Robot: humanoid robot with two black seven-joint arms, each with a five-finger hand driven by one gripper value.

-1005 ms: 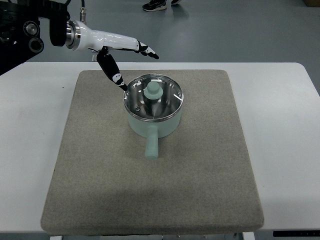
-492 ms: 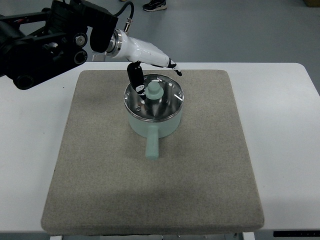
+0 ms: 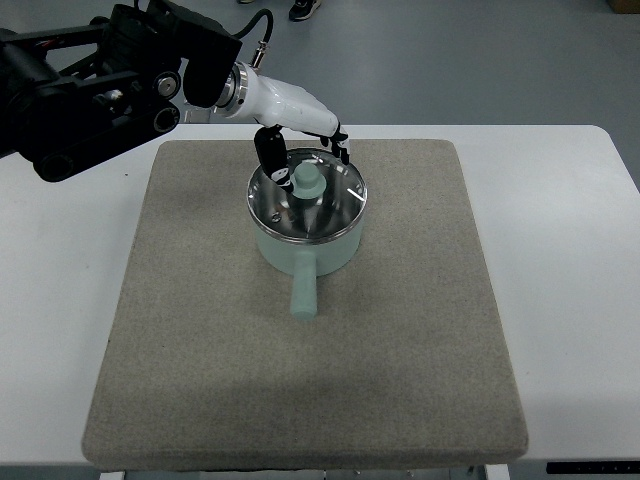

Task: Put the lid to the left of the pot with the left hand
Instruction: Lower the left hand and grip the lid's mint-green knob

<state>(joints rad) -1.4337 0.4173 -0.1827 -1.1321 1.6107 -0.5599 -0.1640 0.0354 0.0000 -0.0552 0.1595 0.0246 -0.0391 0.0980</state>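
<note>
A mint-green pot (image 3: 306, 240) with a short handle pointing toward me stands on the grey mat (image 3: 300, 380). Its glass lid (image 3: 330, 205) with a mint knob (image 3: 306, 181) sits on the pot. My left hand (image 3: 305, 155) reaches in from the upper left and hovers over the lid's far edge. Its thumb (image 3: 271, 160) hangs down just left of the knob, and the other fingers curl over the far rim. The fingers are spread around the knob without closing on it. The right arm does not show.
The mat lies on a white table (image 3: 570, 300). My black left arm (image 3: 90, 85) fills the upper left corner. Grey floor runs beyond the far table edge, with a person's shoe (image 3: 300, 10) at the top.
My left hand has come right and toward the pot, from beside its far-left rim to over the lid. In the last half second the fingers curled down toward the knob.
</note>
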